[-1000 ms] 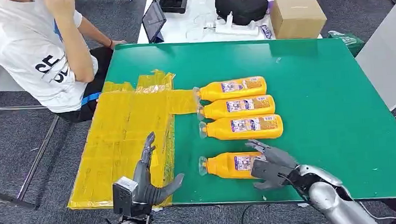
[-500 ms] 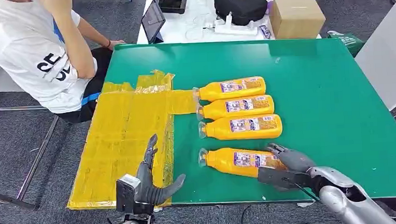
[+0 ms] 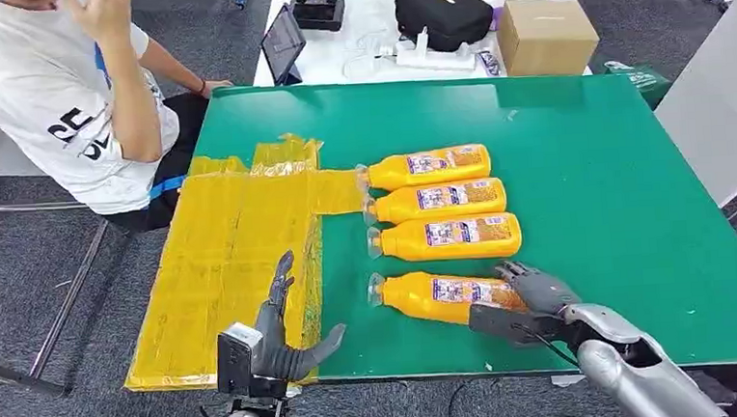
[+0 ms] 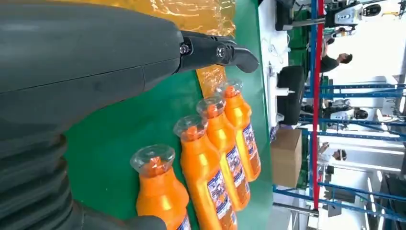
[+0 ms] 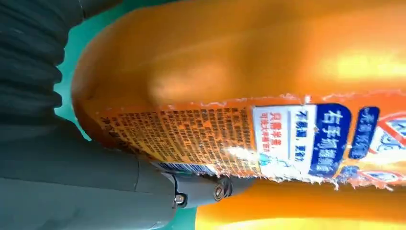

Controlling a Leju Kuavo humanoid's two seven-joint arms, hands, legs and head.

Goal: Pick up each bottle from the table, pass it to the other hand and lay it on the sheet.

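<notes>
Several orange bottles lie side by side on the green table [image 3: 614, 184], caps pointing at the yellow sheet [image 3: 222, 246]. My right hand [image 3: 525, 300] grips the base end of the nearest bottle [image 3: 428, 297], fingers over it and thumb at its near side. That bottle [image 5: 239, 62] is very close in the right wrist view, with my fingers on its label's side. The other bottles [image 3: 449, 236] [image 3: 437, 200] [image 3: 430, 166] lie untouched beyond it. My left hand [image 3: 276, 335] is open with fingers spread above the sheet's near edge, apart from the bottles [image 4: 206, 167].
A person in a white T-shirt [image 3: 59, 102] sits at the table's far left corner. Behind the green table a white table carries a black bag [image 3: 441, 11], a cardboard box [image 3: 547, 35] and a tablet [image 3: 284, 40]. The table's right half is bare green.
My right hand slid from the nearest bottle's label toward its base and closed around it. The bottle turned slightly, its cap end moving away from me. My left hand stayed still.
</notes>
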